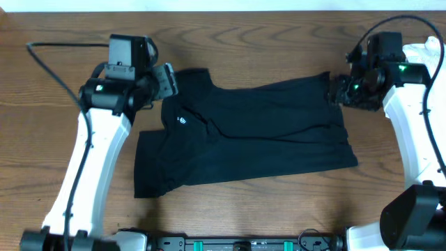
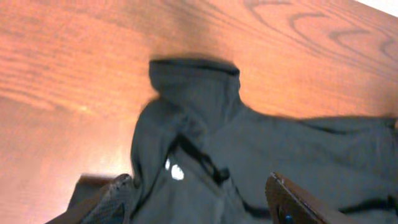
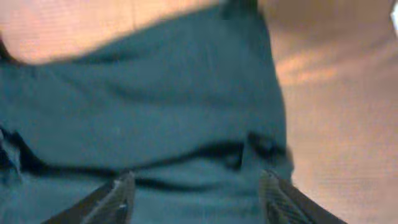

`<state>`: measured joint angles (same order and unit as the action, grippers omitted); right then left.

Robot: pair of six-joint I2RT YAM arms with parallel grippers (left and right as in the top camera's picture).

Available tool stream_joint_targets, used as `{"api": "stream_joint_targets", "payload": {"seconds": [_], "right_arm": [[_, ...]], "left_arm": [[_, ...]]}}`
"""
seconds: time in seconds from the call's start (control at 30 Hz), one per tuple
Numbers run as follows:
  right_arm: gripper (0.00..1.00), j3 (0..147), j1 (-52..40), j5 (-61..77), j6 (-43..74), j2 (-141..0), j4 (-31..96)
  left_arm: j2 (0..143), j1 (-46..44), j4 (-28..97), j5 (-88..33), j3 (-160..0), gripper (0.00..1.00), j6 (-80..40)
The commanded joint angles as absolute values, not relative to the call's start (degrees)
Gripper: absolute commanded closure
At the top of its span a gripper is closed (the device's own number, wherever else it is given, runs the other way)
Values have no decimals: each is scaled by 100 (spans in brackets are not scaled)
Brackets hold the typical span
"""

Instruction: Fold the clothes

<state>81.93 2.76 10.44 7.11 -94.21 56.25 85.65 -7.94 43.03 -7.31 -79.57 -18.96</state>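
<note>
Right now your biggest surface is the wooden table, and the black T-shirt lies spread across its middle, between the two arms. The shirt lies mostly flat but rumpled, with creases running across its width. One part sticks up toward the far edge at the shirt's left end, and a wider flap reaches toward the near edge on that same side.

Your left arm comes up along the left side of the table and bends in toward the shirt's upper left corner. Your right arm does the same on the right side, ending at the shirt's upper right corner.

You can see the left gripper sitting just at the edge of the upstanding part of the shirt. In the left wrist view its fingers stand wide apart with dark fabric lying between them, so this gripper is spread and clamps nothing. The right gripper hovers above the shirt's right edge. In the blurred right wrist view its fingers are likewise parted, with cloth filling the gap below them.

A bit of white material shows behind the right arm at the table's far right corner.

Smallest of all, a white logo marks the shirt near the left gripper.
</note>
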Motion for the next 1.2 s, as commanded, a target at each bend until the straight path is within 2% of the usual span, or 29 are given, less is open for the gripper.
{"api": "stream_joint_targets", "payload": {"seconds": [0.0,0.23,0.37,0.77,1.17], "right_arm": [[35,8285,331,1009,585,-9435,5297],[39,8283,331,711,508,-9682,4228],[38,8283,331,451,502,-10044,3662],[38,8283,213,604,30,-11463,2873],[39,8281,143,587,-283,-11736,2250]], "left_arm": [[9137,-773,3942,-681,-7948,30,-1758],[10302,-696,2792,-613,-7948,30,-1767],[10860,-591,2370,-266,-7948,30,-1785],[11902,-386,1695,-231,-7948,30,-1782],[12250,-388,1253,-231,-7946,31,-1782]]}}
